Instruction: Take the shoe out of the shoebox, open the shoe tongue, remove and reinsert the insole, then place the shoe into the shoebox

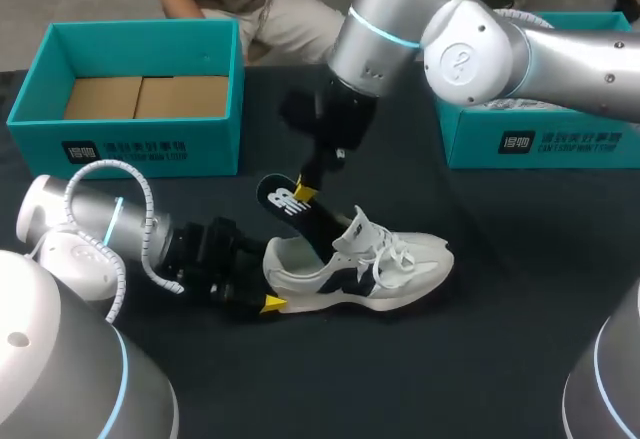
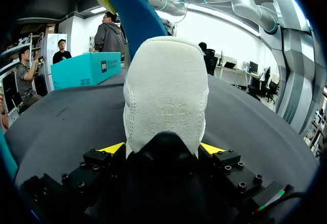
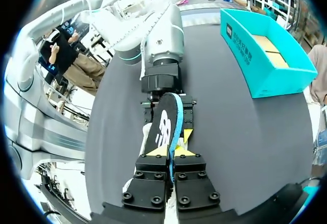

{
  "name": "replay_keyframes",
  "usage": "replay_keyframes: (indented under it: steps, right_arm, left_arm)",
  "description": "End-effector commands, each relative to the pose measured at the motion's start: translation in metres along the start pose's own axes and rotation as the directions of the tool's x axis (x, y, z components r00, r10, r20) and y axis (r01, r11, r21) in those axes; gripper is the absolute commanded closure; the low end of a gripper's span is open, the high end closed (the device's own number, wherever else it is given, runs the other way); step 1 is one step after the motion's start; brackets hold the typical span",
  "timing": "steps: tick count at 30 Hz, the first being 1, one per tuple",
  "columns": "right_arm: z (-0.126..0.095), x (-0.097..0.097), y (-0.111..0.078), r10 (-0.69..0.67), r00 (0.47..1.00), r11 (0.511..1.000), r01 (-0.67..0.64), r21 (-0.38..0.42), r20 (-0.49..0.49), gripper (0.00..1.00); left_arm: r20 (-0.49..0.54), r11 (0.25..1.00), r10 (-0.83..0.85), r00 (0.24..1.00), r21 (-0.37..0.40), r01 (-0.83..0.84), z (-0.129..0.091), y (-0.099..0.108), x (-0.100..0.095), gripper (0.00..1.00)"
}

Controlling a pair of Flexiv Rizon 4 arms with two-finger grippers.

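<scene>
A white sneaker (image 1: 385,264) with dark side panels lies on its sole mid-table, toe pointing right. My left gripper (image 1: 268,279) holds its heel, and in the left wrist view the heel (image 2: 166,91) fills the gap between the two yellow tips of this gripper (image 2: 162,148). Rising slanted from the shoe's opening is a black insole (image 1: 288,202) with a white logo and blue edge. My right gripper (image 1: 305,191), coming down from above, is shut on the insole's upper part. The right wrist view shows the insole (image 3: 164,124) pinched between the shut fingers of the right gripper (image 3: 172,151).
A teal shoebox (image 1: 150,144) with cardboard on its floor stands open at the back left. A second teal box part (image 1: 540,144) sits at the back right, partly behind my right arm. Dark tabletop lies bare in front of the shoe.
</scene>
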State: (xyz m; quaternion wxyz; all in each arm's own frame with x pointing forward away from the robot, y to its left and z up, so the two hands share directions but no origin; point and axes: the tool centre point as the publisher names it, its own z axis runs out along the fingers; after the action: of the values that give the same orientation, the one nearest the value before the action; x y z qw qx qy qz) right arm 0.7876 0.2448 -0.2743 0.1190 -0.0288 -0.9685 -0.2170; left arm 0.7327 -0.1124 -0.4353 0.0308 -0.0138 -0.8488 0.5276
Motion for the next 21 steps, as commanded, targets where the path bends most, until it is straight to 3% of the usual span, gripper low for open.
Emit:
replay_keyframes:
  steps: [1,6,14,21]
  right_arm:
    - [-0.023,0.004,0.010,-0.004,0.998,1.000,0.005,-0.006,0.070,1.00]
    - [-0.039,-0.002,0.030,-0.037,0.993,0.999,0.039,-0.017,0.109,1.00]
    - [-0.025,-0.005,0.029,-0.051,0.995,0.997,0.055,-0.050,0.085,1.00]
    - [-0.036,-0.012,0.047,-0.071,0.991,0.995,0.079,-0.066,0.113,1.00]
  left_arm:
    - [-0.002,1.000,0.000,1.000,-0.003,0.000,0.005,0.003,-0.001,1.00]
    - [-0.002,1.000,0.000,1.000,-0.003,0.000,0.005,0.003,-0.001,1.00]
    - [-0.002,1.000,0.000,1.000,-0.003,0.000,0.005,0.003,-0.001,1.00]
    - [-0.002,1.000,0.000,1.000,-0.003,0.000,0.005,0.003,-0.001,1.00]
